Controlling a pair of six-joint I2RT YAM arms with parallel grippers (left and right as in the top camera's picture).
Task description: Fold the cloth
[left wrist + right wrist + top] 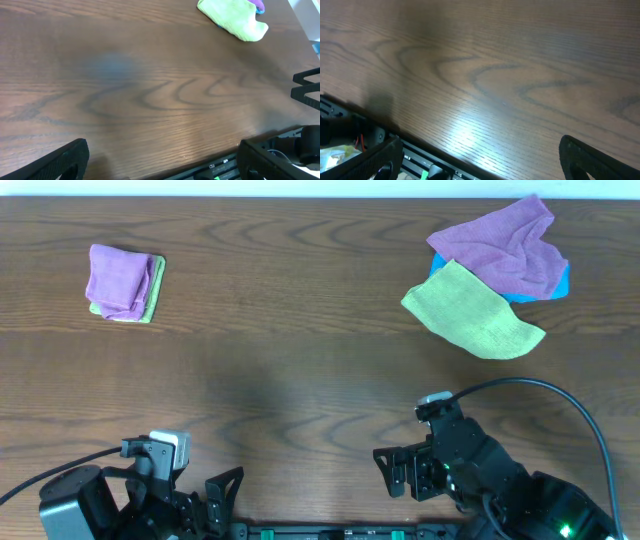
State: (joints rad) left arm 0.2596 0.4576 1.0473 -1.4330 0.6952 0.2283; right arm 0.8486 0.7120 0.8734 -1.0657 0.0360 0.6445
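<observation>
Nearest, the left gripper is held spread wide and empty at the near edge of the brown wooden table. Beside it, the right gripper is likewise parted, with nothing gripped. Far ahead of the left gripper and off to its left, the purple-mauve square microfibre cloth is seen folded, laid atop a folded yellow-green cloth. Far ahead of the right gripper, a flat yellow-green cloth is found touching a rumpled purple cloth and a blue object.
</observation>
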